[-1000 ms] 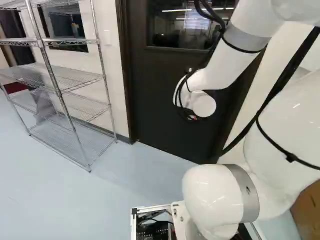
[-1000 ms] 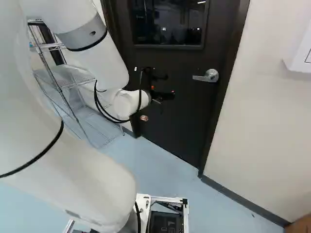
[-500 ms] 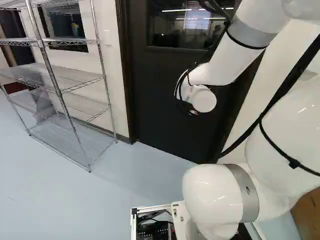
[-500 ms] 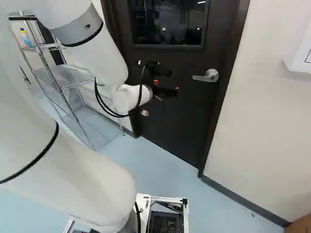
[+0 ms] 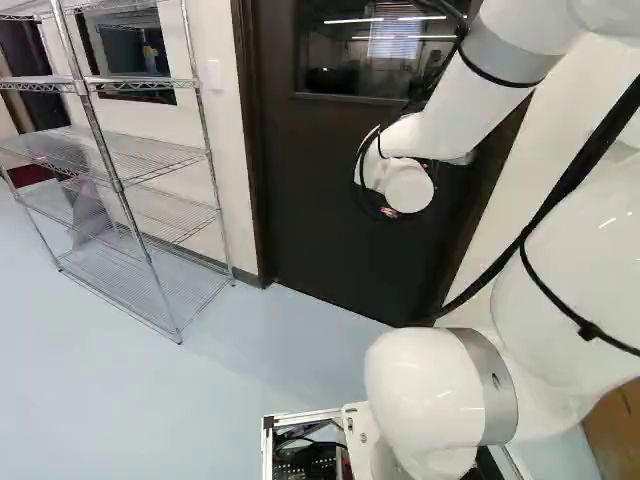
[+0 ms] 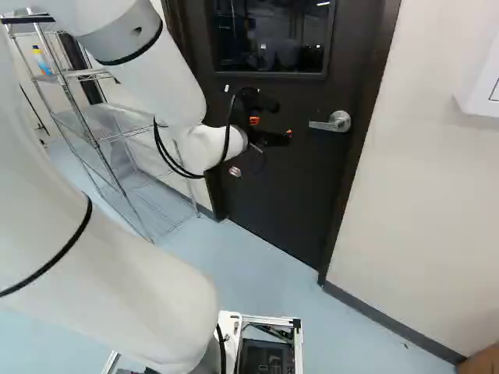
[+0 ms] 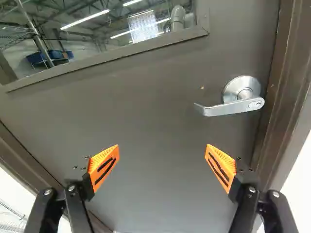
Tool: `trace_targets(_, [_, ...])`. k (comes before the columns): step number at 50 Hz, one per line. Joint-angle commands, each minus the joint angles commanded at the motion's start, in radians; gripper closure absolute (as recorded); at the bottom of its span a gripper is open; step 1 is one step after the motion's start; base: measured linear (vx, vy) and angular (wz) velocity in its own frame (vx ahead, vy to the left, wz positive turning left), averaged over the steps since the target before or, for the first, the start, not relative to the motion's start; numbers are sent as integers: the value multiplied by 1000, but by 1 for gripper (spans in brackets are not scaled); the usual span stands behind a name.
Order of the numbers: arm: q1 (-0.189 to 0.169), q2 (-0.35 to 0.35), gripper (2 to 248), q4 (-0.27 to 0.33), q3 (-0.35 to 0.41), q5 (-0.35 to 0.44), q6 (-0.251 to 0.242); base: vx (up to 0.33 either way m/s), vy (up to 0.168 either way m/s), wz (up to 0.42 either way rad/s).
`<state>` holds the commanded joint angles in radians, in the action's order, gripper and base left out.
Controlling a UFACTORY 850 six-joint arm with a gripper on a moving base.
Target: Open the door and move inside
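My gripper is in front of the dark door, left of the silver lever handle in the right base view. In the wrist view the gripper stands wide open, nothing between its orange pads. The handle lies ahead of and beyond the finger nearer the door frame, apart from both fingers. The door is closed in its frame, and its lever sticks out sideways toward the middle of the door. In the left base view my arm hides the handle.
A wire shelf rack stands left of the door. A pale wall with a white box adjoins the door frame on the right. A brown cardboard box sits beside the base. The door has a window.
The arm's wrist has risen slightly and moved a little to the right, bringing the gripper closer to the handle. The base and door have not moved.
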<state>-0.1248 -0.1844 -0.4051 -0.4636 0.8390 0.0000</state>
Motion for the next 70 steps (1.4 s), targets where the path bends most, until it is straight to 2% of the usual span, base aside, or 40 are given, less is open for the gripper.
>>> trace_targets(13, [-12, 5, 3, 0, -35, 0, 0, 0, 0, 0])
trace_targets(28, [-50, 32, 3, 10, -94, 0, 0, 0, 0, 0])
trace_targets(52, [-112, 114, 3, 78, -221, 0, 0, 0, 0, 0])
trace_targets(70, [-153, 157, 3, 105, -266, 0, 0, 0, 0, 0])
